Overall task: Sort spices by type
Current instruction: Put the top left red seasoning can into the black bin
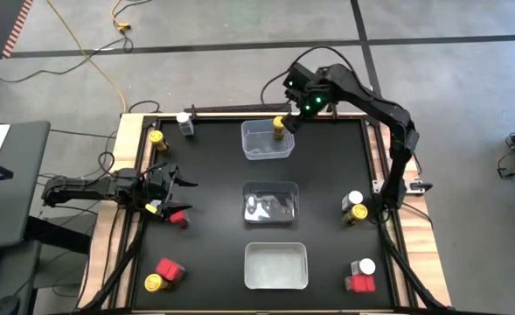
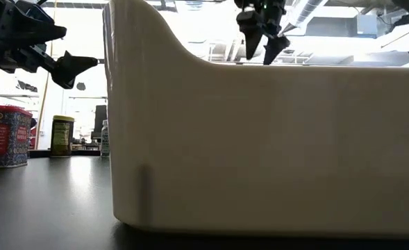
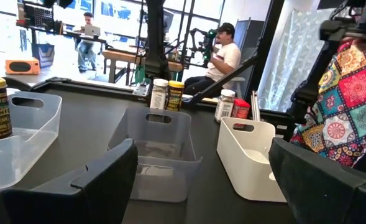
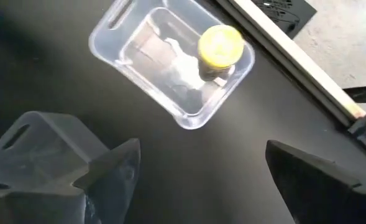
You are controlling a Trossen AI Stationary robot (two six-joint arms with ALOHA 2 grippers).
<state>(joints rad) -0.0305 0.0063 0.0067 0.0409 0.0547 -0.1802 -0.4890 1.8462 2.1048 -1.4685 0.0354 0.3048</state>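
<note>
One yellow-capped jar stands upright in the far tub, tucked into that tub's corner nearest the right gripper, which hangs above that corner with its fingers spread and nothing between them. From the right wrist view the jar sits clear of the jaws, so it looks set down, not held. Taking the middle tub as landmark: the far tub lies beyond it, the white tub nearer than it, all three in one line down the table. Loose spices ring that line. To the middle tub's right, a white-capped jar and a yellow-capped one stand touching; nearer and to the right, another white cap sits against a red tin. To its left, a red tin lies just beside the left gripper, which hovers open and empty, pointing toward the middle tub. More jars stand at the far left; a tin and a jar at the near left. My reading: the left arm is much the nearer to the red tin beside it, and the right arm to the touching pair on its own side, whose upright axes call for a straight-down approach.
</note>
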